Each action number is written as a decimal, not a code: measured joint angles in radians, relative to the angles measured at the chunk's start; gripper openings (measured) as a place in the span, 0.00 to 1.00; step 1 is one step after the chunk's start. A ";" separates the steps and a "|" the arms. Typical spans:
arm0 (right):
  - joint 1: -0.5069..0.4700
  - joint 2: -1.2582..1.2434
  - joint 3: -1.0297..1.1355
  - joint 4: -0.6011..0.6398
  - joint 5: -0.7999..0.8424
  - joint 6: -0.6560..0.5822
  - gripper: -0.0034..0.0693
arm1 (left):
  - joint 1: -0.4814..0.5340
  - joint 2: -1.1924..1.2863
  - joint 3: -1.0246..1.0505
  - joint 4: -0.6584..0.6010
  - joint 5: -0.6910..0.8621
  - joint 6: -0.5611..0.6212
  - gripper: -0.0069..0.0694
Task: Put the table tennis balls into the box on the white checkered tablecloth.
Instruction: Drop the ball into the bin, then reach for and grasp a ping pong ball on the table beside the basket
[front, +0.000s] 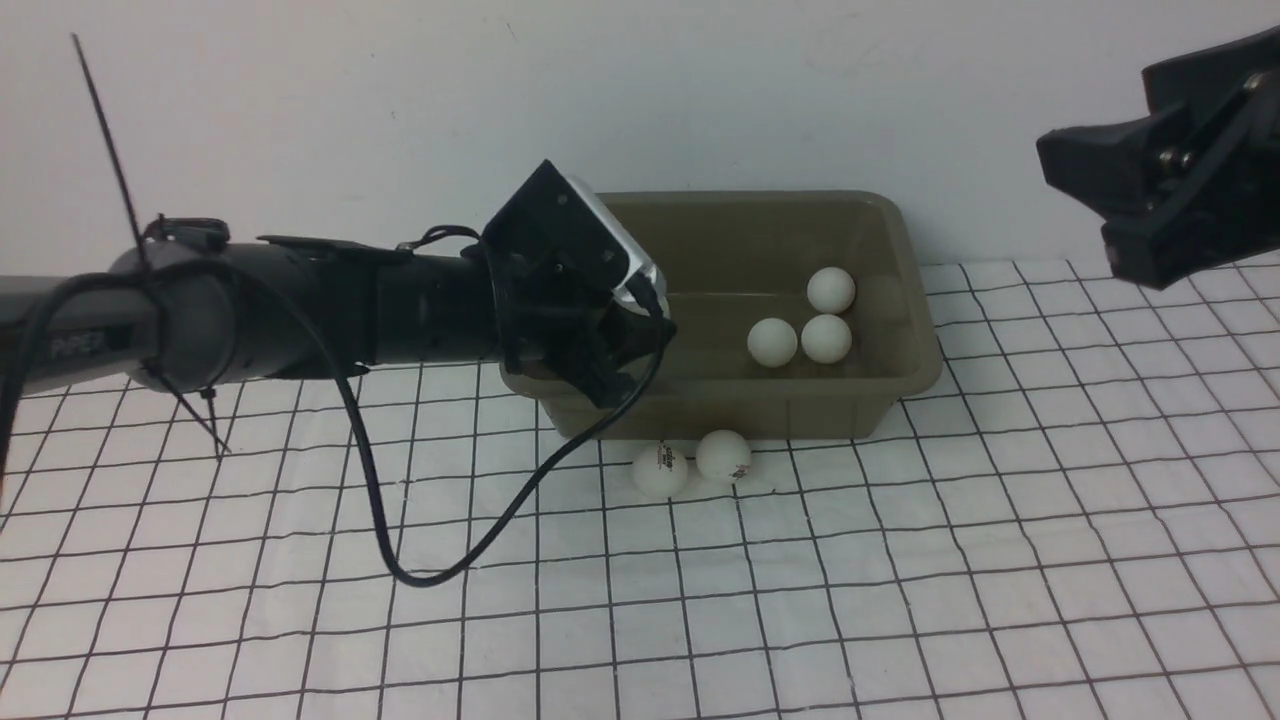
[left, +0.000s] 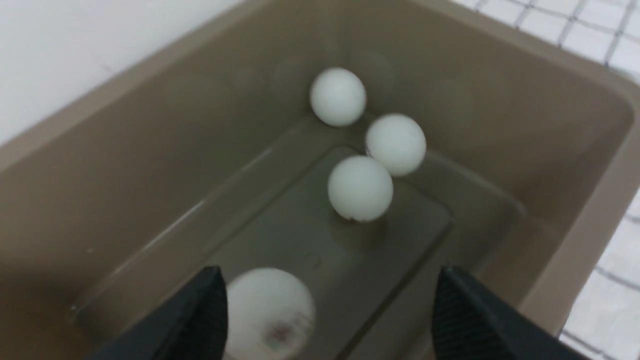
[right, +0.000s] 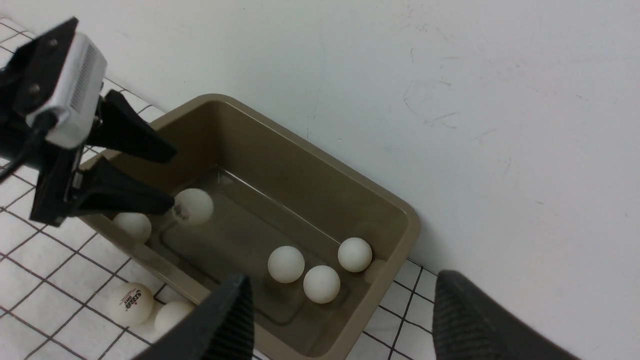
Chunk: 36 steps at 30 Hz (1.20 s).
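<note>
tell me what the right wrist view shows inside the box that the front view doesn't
Only the right wrist view: at the left end of the olive-grey plastic box, a small white table tennis ball off the tip of the open left gripper, and another ball partly behind its finger. Only the front view: the black left arm covering that end, and its looping black cable. Both: three balls clustered at the box's right end, and two balls on the white checkered tablecloth in front of the box.

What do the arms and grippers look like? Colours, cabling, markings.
Both the left gripper and right gripper: black wedge fingers, ribbed pads. The left arm: dark grey tube, faint PIPER lettering, black zip ties, looping black cable, silver wrist camera.
</note>
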 joint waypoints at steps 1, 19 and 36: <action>0.000 0.000 0.000 0.000 0.005 0.000 0.66 | 0.000 -0.029 0.000 0.034 -0.005 -0.067 0.74; 0.000 0.000 0.000 0.000 0.021 0.000 0.66 | -0.001 -0.388 0.045 0.965 0.545 -1.341 0.62; 0.000 0.000 0.000 0.000 0.022 0.000 0.66 | -0.330 -0.221 0.305 0.749 -0.336 -1.314 0.63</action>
